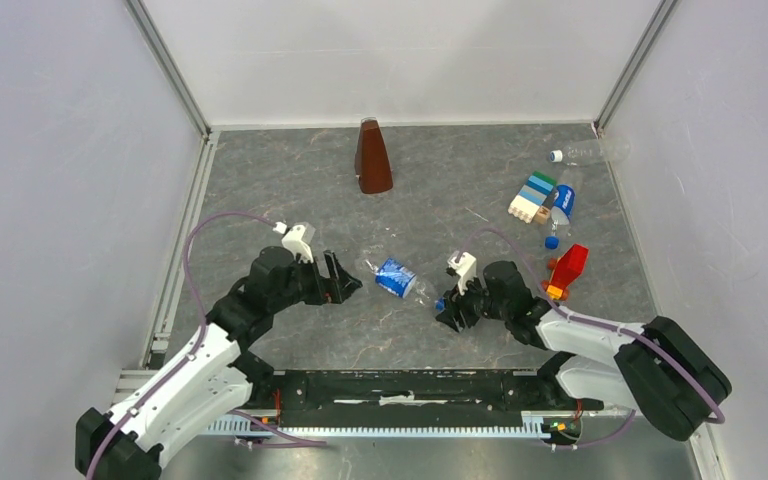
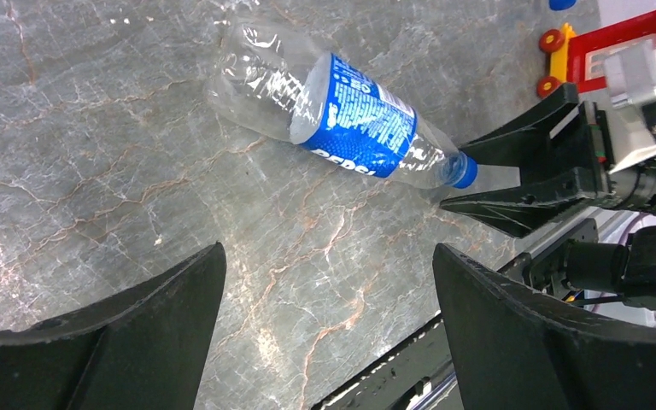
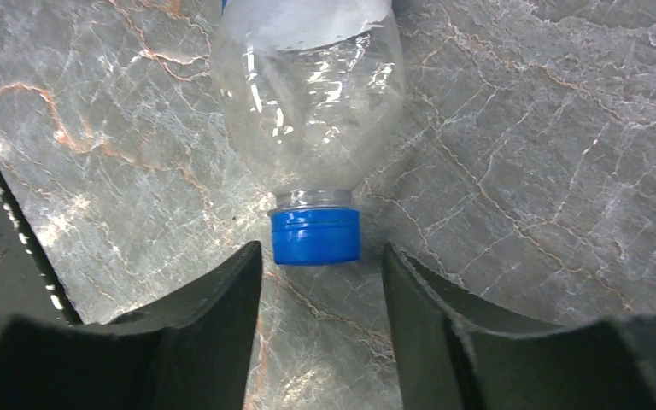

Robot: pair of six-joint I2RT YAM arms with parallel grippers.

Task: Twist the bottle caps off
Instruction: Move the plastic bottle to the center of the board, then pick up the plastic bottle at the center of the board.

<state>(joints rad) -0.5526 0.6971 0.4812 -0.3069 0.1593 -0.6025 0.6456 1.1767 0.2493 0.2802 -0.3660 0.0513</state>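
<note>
Bottle caps three, bottles three, all lying

You're looking at a grey marbled table closed in by white walls, with a metal rail along its left edge. At the far middle a brown pyramid-shaped object stands upright, well apart from everything else. On the right you'll find a stack of toy blocks in cream, blue and teal. Nearer than the stack lies a red toy piece, with a small orange and yellow part at its near end.
</note>
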